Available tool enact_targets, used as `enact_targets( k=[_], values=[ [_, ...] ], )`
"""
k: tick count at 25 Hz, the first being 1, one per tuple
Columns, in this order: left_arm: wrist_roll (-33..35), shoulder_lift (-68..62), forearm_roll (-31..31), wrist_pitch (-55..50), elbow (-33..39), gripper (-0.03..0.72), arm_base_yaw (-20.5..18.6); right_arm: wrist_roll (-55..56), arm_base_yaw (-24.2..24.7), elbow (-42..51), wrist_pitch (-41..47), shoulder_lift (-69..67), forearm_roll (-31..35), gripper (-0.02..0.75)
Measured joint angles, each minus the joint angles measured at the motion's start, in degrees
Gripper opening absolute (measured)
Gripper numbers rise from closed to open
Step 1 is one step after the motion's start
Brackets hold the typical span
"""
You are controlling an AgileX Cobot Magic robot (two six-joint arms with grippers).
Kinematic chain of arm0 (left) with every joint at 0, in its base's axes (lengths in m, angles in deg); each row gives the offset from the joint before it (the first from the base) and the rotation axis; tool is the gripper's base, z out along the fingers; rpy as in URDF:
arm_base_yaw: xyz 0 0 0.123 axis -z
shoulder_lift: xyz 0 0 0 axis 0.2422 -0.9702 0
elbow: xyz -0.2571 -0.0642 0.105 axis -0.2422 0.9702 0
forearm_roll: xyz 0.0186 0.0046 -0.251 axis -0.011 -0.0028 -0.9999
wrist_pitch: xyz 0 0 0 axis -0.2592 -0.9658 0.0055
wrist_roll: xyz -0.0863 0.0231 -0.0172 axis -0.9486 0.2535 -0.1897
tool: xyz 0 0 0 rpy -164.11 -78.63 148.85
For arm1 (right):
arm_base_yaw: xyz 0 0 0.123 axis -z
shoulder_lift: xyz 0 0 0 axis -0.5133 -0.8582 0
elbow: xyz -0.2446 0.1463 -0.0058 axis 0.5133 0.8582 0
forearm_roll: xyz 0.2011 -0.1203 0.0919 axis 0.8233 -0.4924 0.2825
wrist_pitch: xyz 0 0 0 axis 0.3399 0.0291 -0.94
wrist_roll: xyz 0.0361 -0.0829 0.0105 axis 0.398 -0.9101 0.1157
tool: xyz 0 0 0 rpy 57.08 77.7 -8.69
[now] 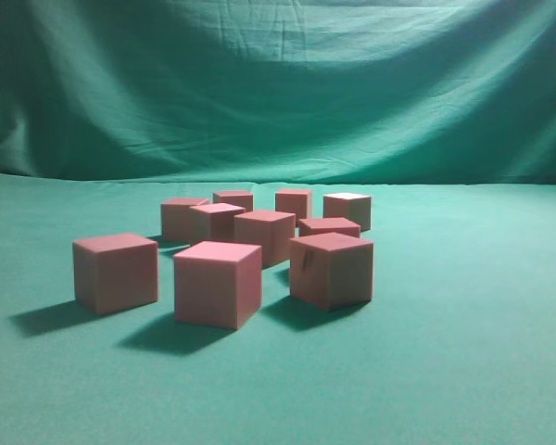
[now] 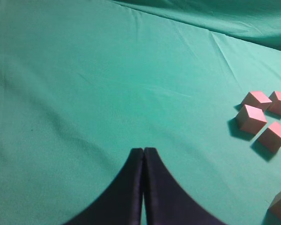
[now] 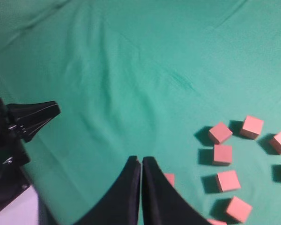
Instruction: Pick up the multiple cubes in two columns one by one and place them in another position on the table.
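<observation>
Seen from the left arm's wrist, the left black gripper (image 2: 144,154) hangs over bare cloth with its two jaws pressed together, pinching nothing. The small pinkish-red matte cubes (image 2: 260,119) lie well off to its right. The wrinkled green cloth table (image 1: 463,371) carries ten such blocks that can be counted in the exterior view, loosely bunched rather than in tidy columns, the near three spread apart and the far ones close together.

On the right, the right black gripper (image 3: 141,164) is likewise shut with nothing between its jaws. One cube (image 3: 169,178) sits just beside its right jaw, partly hidden, so whether they touch cannot be told.

The risks, as a judgement:
- A descent with jaws shut would push a block aside instead of straddling it.
- Among the crowded far cubes, spread jaws could knock a neighbour.
- The loose cloth may drag and tilt a block.
- The dark arm hardware (image 3: 18,126) at the left edge of the right wrist view could be met if both arms reach inward.
</observation>
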Motion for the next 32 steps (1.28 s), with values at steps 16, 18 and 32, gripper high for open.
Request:
enact_targets(
  k=[16,18,32],
  values=[
    [0.0,0.0,0.0,0.0,0.0,0.0,0.0,-10.06,0.0,0.12,14.65,22.2,-2.61,0.0],
    [0.0,0.0,0.0,0.0,0.0,0.0,0.0,-11.71,0.0,1.0,14.65,24.71,-2.74,0.0],
    [0.0,0.0,0.0,0.0,0.0,0.0,0.0,-13.11,10.3,32.21,-1.69,51.31,-6.66,0.0]
  ],
)
